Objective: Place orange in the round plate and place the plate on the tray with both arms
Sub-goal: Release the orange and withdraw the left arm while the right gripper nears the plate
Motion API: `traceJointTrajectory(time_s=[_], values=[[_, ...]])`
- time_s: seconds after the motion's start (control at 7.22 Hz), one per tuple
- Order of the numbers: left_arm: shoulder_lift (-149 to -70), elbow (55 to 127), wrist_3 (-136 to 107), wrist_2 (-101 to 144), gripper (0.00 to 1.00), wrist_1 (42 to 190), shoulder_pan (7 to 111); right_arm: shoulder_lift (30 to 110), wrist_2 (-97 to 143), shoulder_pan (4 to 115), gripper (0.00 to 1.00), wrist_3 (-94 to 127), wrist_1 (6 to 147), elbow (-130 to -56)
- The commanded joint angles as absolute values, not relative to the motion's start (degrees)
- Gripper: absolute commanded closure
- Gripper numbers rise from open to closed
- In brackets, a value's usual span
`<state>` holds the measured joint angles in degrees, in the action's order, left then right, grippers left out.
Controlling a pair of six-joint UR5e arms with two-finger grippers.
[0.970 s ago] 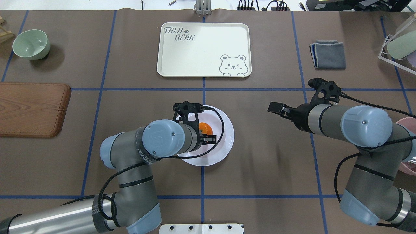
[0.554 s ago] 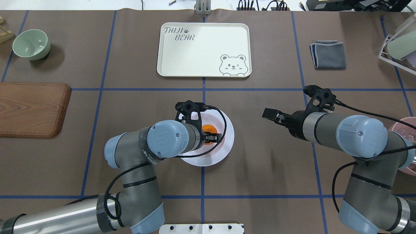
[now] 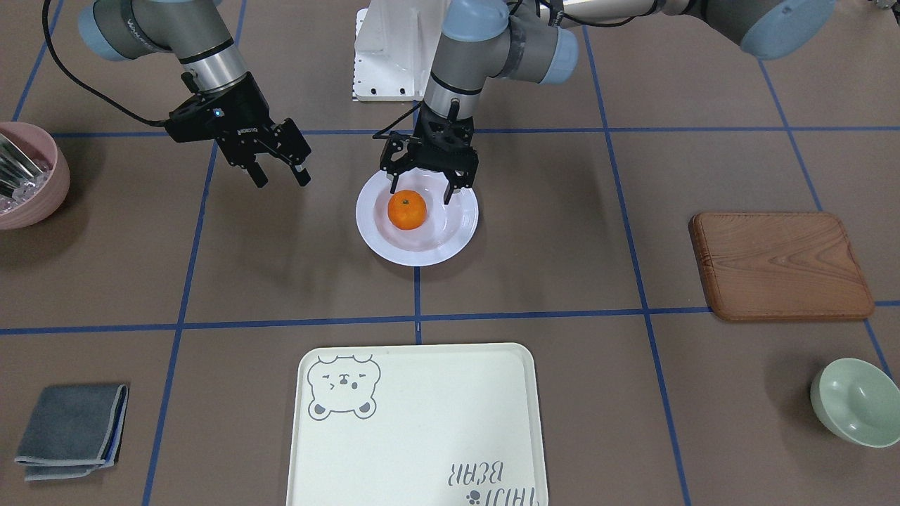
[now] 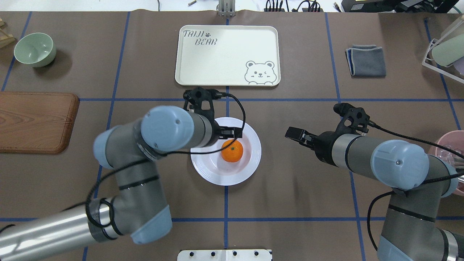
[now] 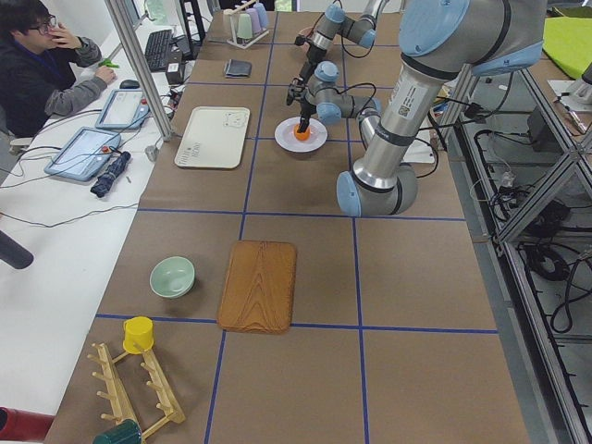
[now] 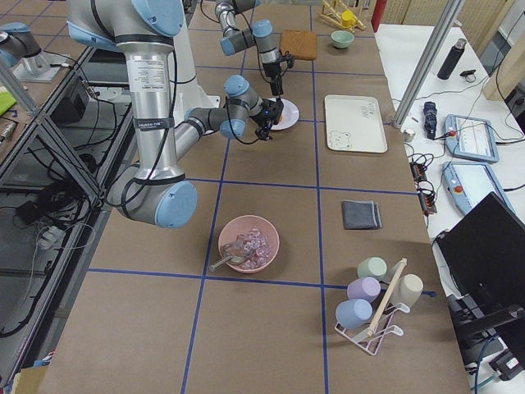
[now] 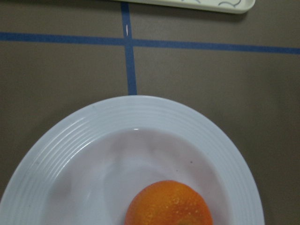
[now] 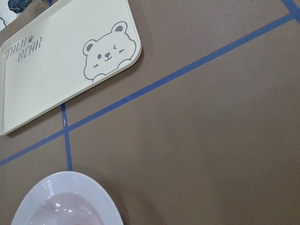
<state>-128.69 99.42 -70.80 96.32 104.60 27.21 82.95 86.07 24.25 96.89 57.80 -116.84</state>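
Note:
The orange [image 3: 407, 210] lies free in the sunken centre of the round plate [image 3: 457, 239], which stands on the table mat. My left gripper [image 3: 422, 191] hangs open well above the plate, toward the tray side, its fingers apart and off the fruit. From overhead the orange [image 4: 232, 150] shows uncovered in the plate [image 4: 250, 165], beside the left gripper [image 4: 233, 133]. My right gripper [image 3: 281, 173] is open and empty, in the air a short way off the plate. The tray [image 4: 227, 54] lies empty beyond the plate. The left wrist view shows the orange [image 7: 168, 204] and the plate rim [image 7: 89, 145].
A brown wooden board [image 4: 36, 121] and a mint-green bowl [image 4: 35, 49] are on the left side. A folded grey cloth [image 4: 366, 60] and a cup rack [image 4: 444, 50] are at the far right. A pink bowl [image 3: 28, 186] holding cutlery stands near the right arm.
My left gripper has let go of the orange and drawn up and away from it, leaving it in the plate. My right gripper has moved closer to the plate.

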Motion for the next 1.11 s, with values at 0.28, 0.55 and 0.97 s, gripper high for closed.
traceJointTrajectory(time_s=[0.28, 0.55, 0.97], values=[[-117.0, 102.9, -34.7, 124.0, 0.01, 93.9, 59.2, 80.5, 79.9, 18.5, 0.01, 106.0, 55.8, -117.4], [-113.2, 94.8, -6.6, 128.3, 0.01, 90.4, 73.3, 79.9, 73.0, 14.0, 0.0, 107.6, 55.9, -116.9], [-109.7, 74.9, 7.5, 136.8, 0.01, 92.4, 90.7, 74.7, 71.1, 12.1, 0.0, 117.0, 56.3, -112.4]])
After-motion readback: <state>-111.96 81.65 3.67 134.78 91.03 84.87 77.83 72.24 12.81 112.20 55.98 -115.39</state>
